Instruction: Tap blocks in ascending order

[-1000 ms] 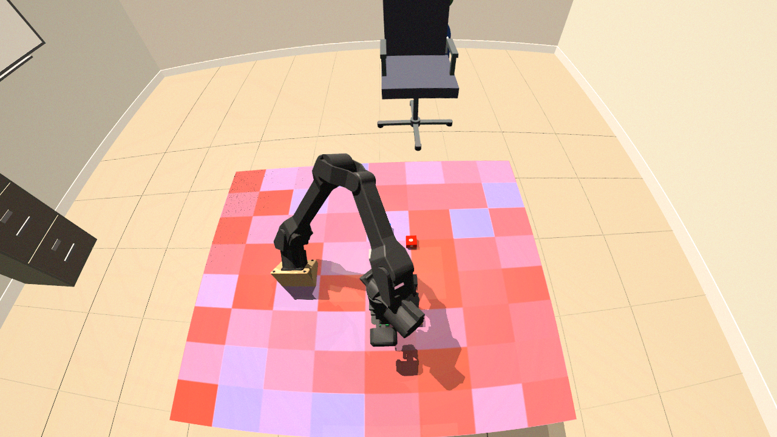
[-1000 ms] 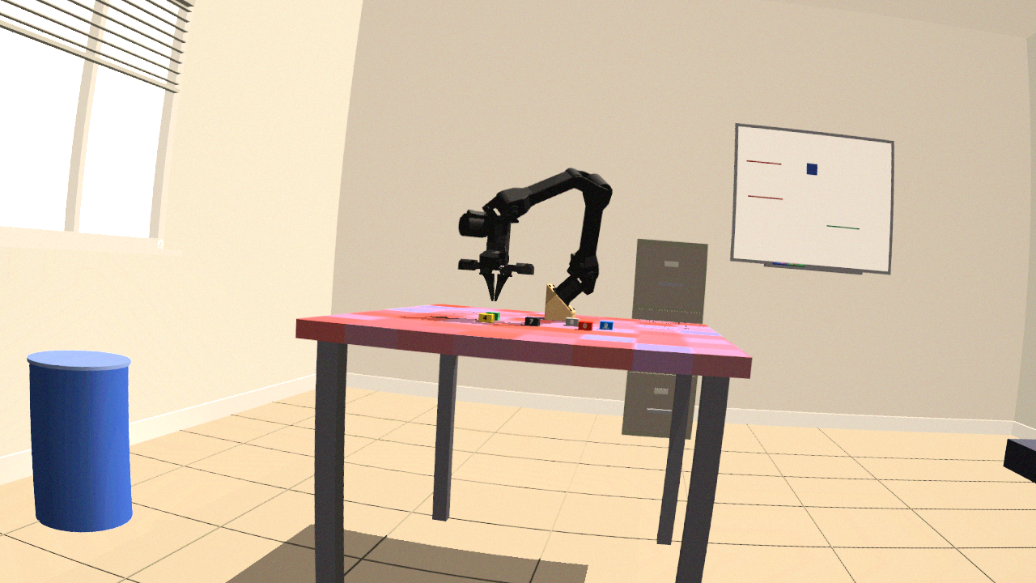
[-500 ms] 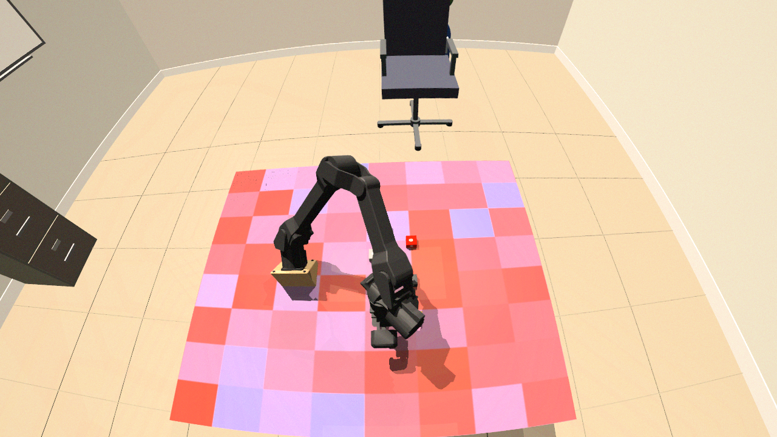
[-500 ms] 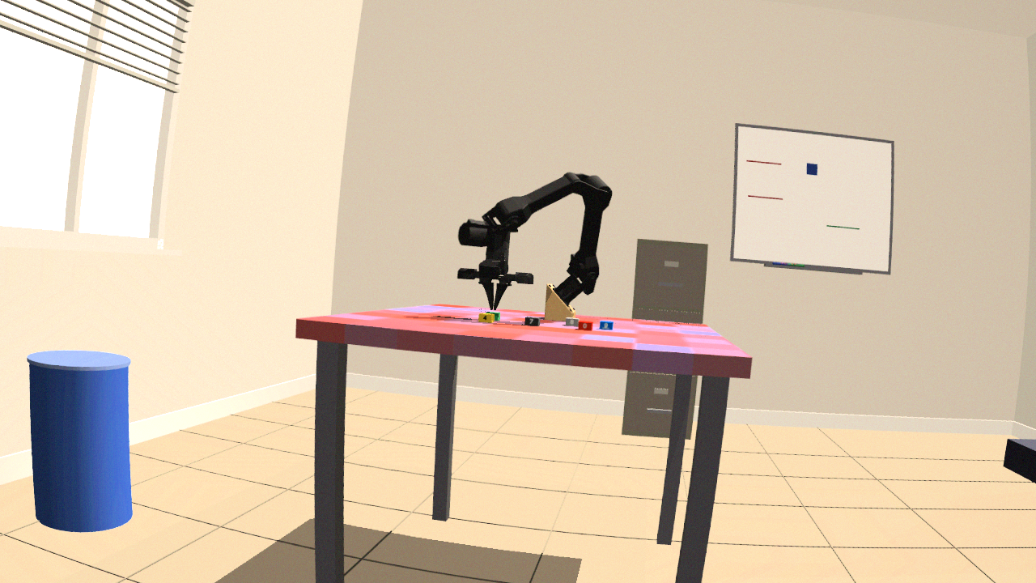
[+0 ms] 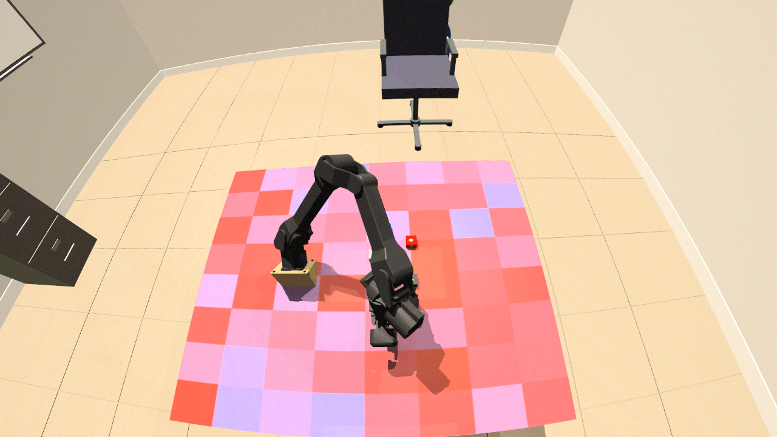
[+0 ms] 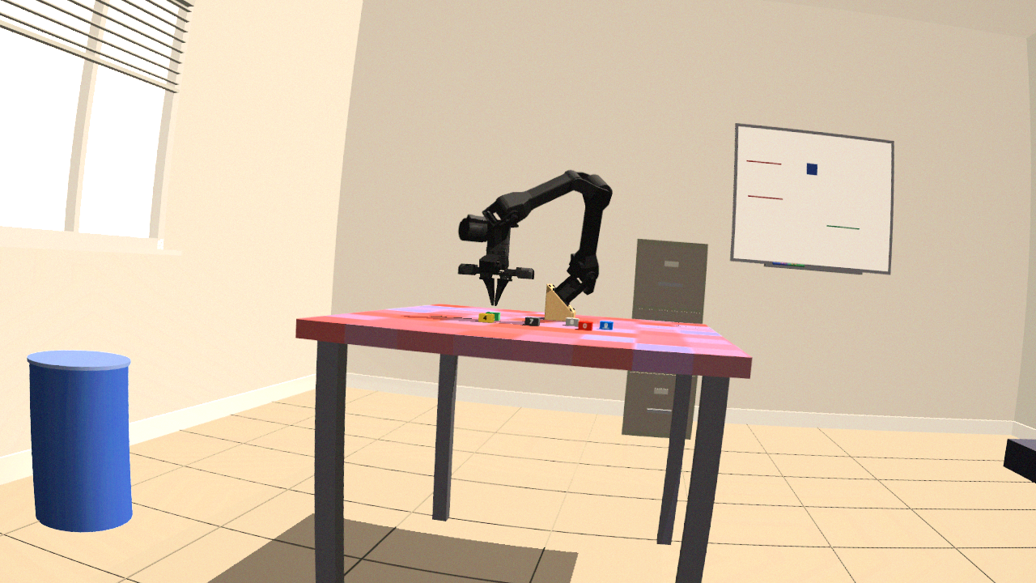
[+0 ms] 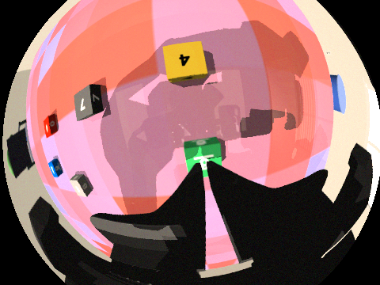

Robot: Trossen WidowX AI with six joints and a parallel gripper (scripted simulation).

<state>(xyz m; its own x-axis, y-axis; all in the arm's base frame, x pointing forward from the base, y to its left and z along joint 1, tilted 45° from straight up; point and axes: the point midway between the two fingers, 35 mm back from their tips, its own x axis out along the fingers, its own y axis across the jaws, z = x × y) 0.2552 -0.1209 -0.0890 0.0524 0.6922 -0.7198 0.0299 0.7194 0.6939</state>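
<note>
My gripper [image 6: 494,304] [image 7: 204,167] is shut and empty, its tips a little above the green block [image 6: 496,316] [image 7: 191,151], whose digit I cannot read surely. The yellow block [image 6: 486,318] [image 7: 191,49] shows 4 and the black block [image 6: 532,321] [image 7: 82,108] shows 7. The red block [image 5: 411,242] [image 6: 584,325] [image 7: 49,126] shows 0. The blue block [image 6: 606,325] [image 7: 55,168] and the whitish block [image 6: 571,321] [image 7: 81,186] have digits too small to tell surely. In the top view the arm hides most of the other blocks.
The table [image 5: 488,348] [image 6: 435,340] has a checkered pink and red top. The arm's wooden base [image 5: 294,275] [image 6: 556,304] stands on it. The yellow block is close to the green one. The arm's shadow falls across the table around them.
</note>
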